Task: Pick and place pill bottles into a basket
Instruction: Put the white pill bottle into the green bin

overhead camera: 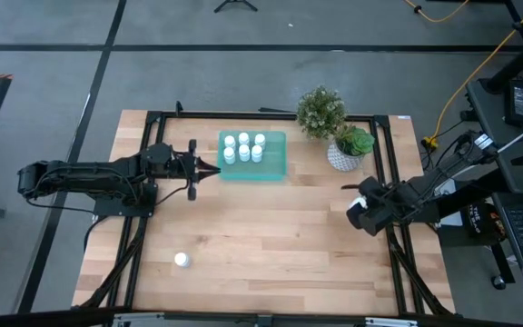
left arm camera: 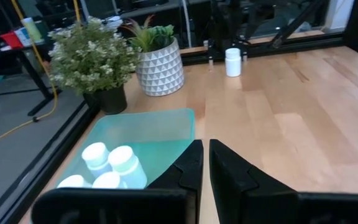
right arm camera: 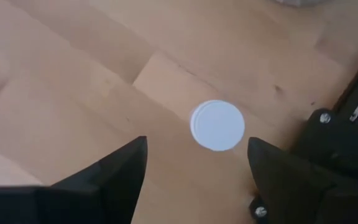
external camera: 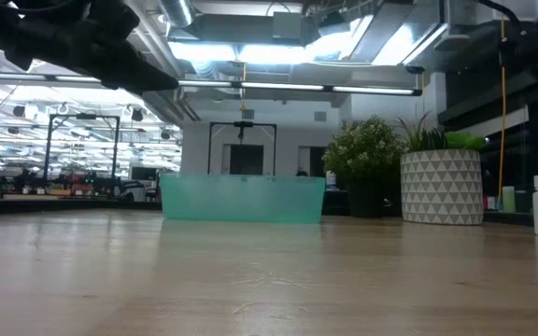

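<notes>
The teal basket [overhead camera: 253, 156] stands at the table's far middle with several white pill bottles [overhead camera: 243, 147] upright in it. Another pill bottle [overhead camera: 182, 260] stands alone near the front edge. My left gripper [overhead camera: 212, 170] hovers shut and level just left of the basket [left arm camera: 142, 134], holding nothing. My right gripper [overhead camera: 360, 214] points down at the table's right side, open. Its wrist view shows the white cap of a pill bottle [right arm camera: 217, 126] standing on the table below, between its fingers [right arm camera: 196, 142] and untouched. That bottle [left arm camera: 232, 62] also shows in the left wrist view.
Two potted plants stand right of the basket at the far right: a bushy one [overhead camera: 320, 111] and one in a patterned white pot [overhead camera: 348, 150]. A black frame rail [overhead camera: 384, 163] runs along the table's edges. Bare wood lies between the basket and the front edge.
</notes>
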Action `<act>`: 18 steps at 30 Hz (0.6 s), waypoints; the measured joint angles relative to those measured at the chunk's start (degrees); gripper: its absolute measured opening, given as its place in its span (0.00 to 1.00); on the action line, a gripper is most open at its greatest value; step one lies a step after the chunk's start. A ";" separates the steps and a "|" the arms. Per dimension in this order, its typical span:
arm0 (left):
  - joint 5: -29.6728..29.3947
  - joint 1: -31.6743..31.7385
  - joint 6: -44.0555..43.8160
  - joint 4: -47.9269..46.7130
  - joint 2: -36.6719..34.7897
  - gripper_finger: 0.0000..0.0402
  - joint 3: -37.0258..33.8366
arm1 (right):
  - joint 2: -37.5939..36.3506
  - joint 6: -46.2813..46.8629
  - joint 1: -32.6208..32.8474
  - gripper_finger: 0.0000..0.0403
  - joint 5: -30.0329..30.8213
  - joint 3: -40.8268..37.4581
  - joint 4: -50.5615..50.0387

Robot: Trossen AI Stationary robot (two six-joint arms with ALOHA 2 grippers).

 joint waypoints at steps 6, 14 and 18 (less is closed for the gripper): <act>-0.81 0.00 0.00 -0.02 0.00 0.06 0.00 | 0.67 7.10 -0.02 0.69 -0.74 0.00 0.02; -0.81 0.00 0.00 0.00 0.00 0.07 0.00 | 5.56 9.83 -0.42 0.69 -3.41 0.00 1.66; -0.81 0.00 0.00 0.00 0.00 0.06 0.00 | 7.95 12.59 -1.27 0.69 -3.41 0.00 1.02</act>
